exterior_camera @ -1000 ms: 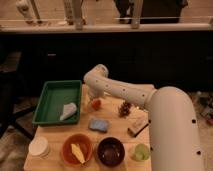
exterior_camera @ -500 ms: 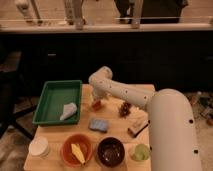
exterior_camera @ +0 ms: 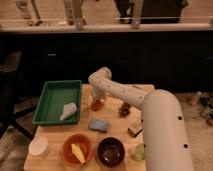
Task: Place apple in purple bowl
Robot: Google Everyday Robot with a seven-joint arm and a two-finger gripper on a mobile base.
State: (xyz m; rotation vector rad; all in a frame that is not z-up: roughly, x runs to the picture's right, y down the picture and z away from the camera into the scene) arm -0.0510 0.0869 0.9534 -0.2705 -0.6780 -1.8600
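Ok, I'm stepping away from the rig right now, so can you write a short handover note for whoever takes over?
Gripper: lowered onto the apple, mid-table, just right of the green tray. A grip can't be confirmed.
Purple bowl: at the table's front edge, between the orange bowl and the light green cup. No apple is in it.
Done: gripper is positioned at the apple.
Left: secure the apple, lift it, carry it forward to the purple bowl and release.
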